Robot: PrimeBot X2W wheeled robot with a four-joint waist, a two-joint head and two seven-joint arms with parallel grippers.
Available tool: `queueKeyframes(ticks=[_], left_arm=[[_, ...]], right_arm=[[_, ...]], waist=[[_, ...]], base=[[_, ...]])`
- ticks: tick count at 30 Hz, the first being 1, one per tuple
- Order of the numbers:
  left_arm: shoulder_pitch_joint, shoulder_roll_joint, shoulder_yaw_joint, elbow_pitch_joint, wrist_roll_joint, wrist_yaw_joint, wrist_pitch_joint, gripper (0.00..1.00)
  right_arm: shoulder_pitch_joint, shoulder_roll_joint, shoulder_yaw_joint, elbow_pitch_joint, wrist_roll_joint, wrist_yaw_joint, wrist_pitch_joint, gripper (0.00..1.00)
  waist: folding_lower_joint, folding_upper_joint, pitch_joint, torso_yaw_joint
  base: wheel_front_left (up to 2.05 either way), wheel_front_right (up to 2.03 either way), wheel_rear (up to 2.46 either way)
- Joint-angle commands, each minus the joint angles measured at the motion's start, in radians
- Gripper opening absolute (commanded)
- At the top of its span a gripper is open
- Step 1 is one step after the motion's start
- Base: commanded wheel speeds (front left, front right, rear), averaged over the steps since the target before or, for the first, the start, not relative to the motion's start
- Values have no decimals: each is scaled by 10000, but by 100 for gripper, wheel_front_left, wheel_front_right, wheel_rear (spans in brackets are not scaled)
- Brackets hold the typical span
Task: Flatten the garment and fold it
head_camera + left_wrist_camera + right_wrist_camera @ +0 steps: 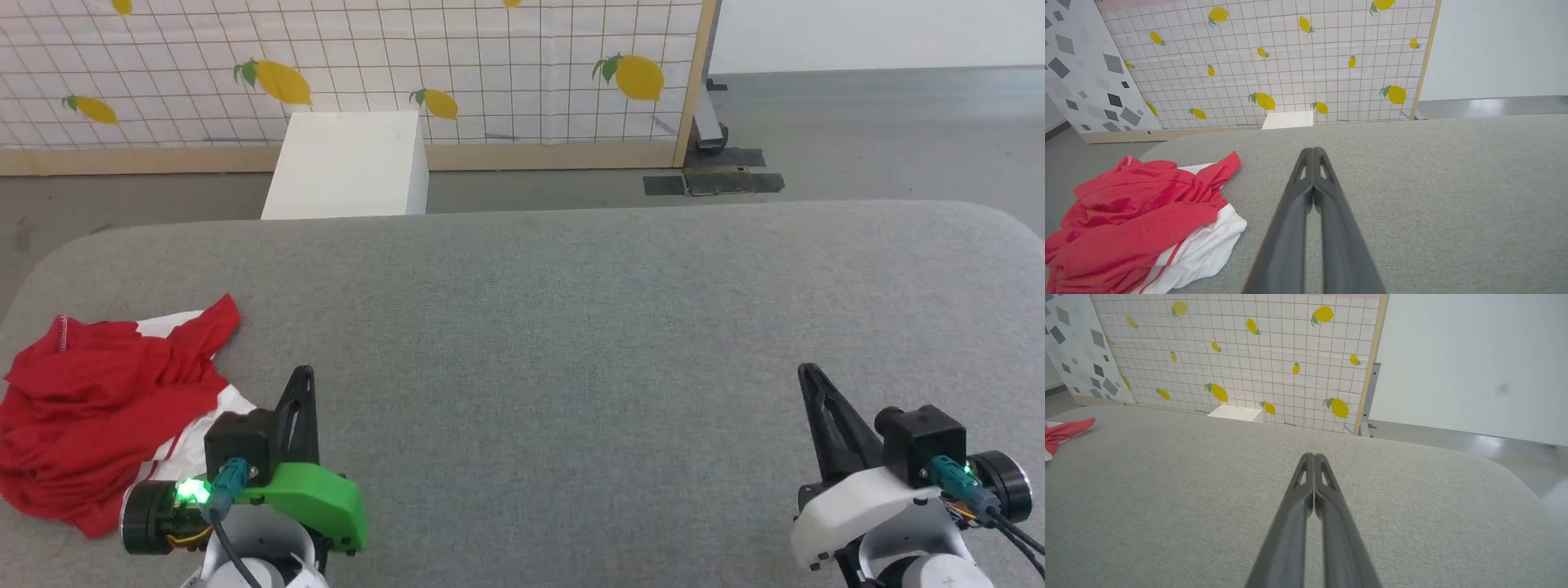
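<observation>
Though they're closed, left tool (303, 374) and right tool (809, 371) hold nothing.

The garment (98, 408) is lying in a heap on the table (571, 310), at its near left corner, close to the left edge. The left gripper (304, 374) is sitting just to the right of the heap, fingers pointing toward the table's far side. The right gripper (810, 374) is sitting well apart from it, over the near right part, pointing the same way. Behind the table, a box (347, 163) is standing on the floor (898, 139), left of centre, and a partition panel (490, 73) is standing behind the box.
</observation>
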Motion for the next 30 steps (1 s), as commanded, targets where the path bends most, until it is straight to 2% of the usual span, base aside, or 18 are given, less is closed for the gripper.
queueKeyframes(ticks=[1,30], left_arm=[[147,-51,43,-28,103,68,14,0],[147,-51,43,-28,103,68,14,0]], right_arm=[[-152,22,14,-53,-66,-17,-1,0],[-152,22,14,-53,-66,-17,-1,0]], waist=[[0,0,0,0],[0,0,0,0]], base=[[0,0,0],[0,0,0]])
